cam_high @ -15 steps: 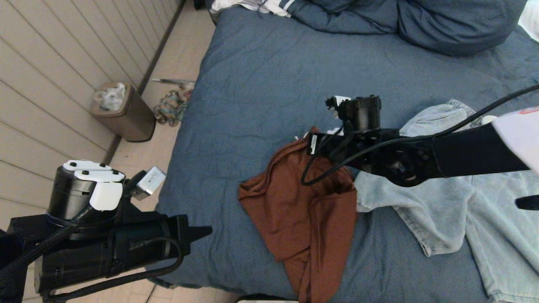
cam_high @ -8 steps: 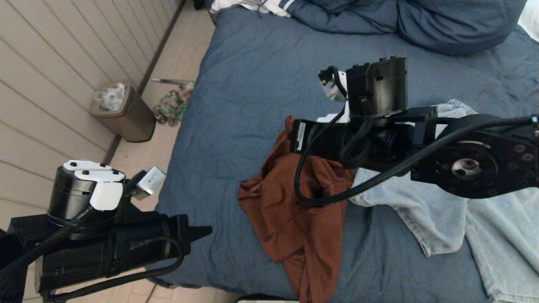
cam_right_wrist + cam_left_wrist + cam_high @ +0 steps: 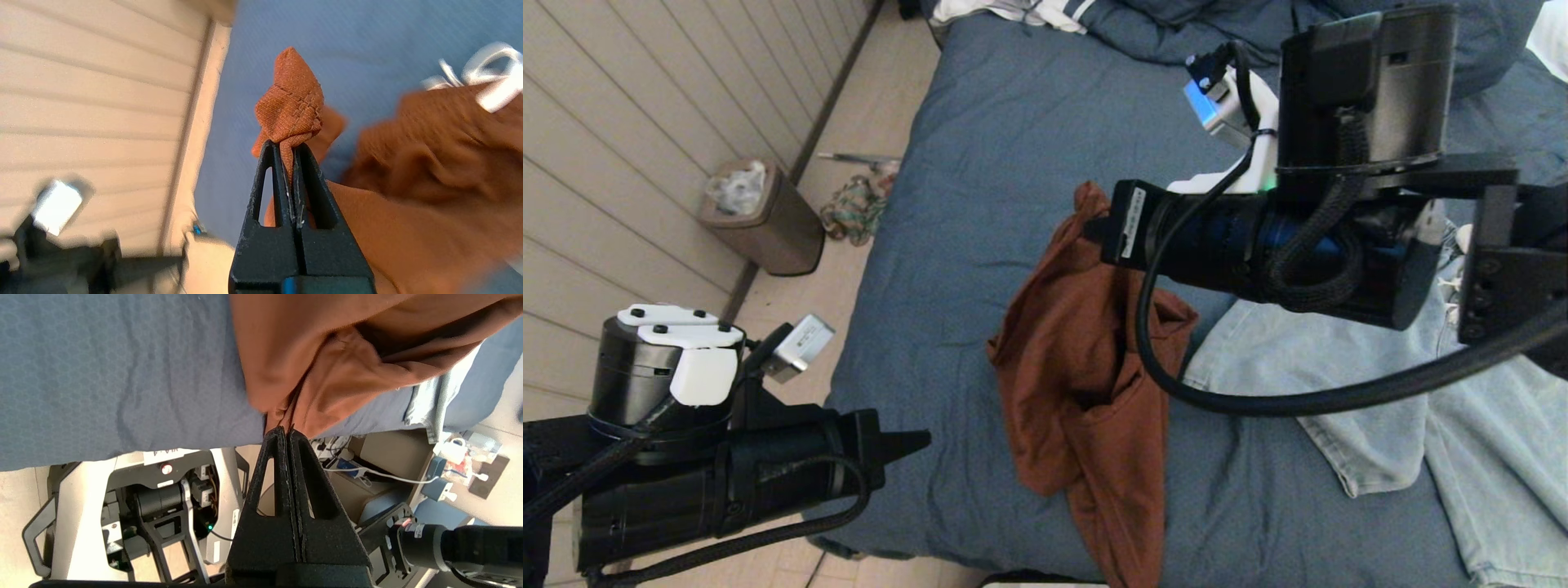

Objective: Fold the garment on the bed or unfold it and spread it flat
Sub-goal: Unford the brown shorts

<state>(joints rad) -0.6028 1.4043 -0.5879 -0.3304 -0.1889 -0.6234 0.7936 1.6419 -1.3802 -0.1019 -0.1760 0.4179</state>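
The rust-brown garment (image 3: 1086, 384) runs long from 12 to 6 o'clock on the bed (image 3: 980, 163), its top corner lifted. The right gripper (image 3: 288, 149) pinches that corner; the left gripper (image 3: 915, 445), at 8 o'clock, is closed and empty.

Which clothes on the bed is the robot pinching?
The rust-brown garment: the right gripper has pinched its corner, while the pale blue jeans beside it lie untouched.

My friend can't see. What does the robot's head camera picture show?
The right gripper, shut on a corner of a rust-brown garment, holds it up over the blue bed. Pale blue clothing lies beside the garment, and the shut left gripper waits at the bed's near edge.
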